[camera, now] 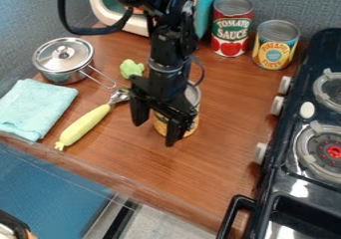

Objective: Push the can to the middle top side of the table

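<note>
Hangs from the top edge to mid-frame as an angular black gripper (154,133), with blunt jaws spread apart. Has the cylindrical metal can (192,125) with its yellowish label standing upright at the centre, partly hidden behind the gripper; cannot tell about contact. Stands on smooth, wood-grained table (223,153). Shows, toward the upper right, a glossy red-labelled can (231,30) just beside a squat yellow-and-blue can (273,51). Includes, at upper left, a round polished steel pot (63,59) near a lumpy green piece (131,68). Adds soft turquoise cloth (37,107) at left, near a slender yellow handle (83,126), and a shiny black stove (293,183) at right.
</note>
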`<action>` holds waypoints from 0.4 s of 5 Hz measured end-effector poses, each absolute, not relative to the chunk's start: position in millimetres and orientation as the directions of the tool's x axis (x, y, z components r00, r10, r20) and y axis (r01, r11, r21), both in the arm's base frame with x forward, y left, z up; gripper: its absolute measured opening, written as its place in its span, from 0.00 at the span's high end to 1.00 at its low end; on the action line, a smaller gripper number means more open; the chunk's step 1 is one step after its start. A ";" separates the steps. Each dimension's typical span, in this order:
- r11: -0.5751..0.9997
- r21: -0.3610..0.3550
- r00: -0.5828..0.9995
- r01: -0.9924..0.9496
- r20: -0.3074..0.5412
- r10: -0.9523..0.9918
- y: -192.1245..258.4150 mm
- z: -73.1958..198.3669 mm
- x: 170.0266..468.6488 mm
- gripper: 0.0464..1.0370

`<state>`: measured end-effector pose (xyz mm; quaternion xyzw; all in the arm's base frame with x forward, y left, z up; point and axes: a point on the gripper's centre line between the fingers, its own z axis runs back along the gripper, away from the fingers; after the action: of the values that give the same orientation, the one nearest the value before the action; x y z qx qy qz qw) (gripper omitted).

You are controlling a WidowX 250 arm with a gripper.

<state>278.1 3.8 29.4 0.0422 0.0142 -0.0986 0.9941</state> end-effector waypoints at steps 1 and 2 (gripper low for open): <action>0.973 0.105 0.978 0.207 -0.013 -0.207 0.4 28.6 281.1 0.04; 0.971 0.128 0.979 0.203 0.006 -0.205 2.8 24.4 280.6 0.04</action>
<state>280.6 2.8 24.4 0.0637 -0.0095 -0.1027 0.9926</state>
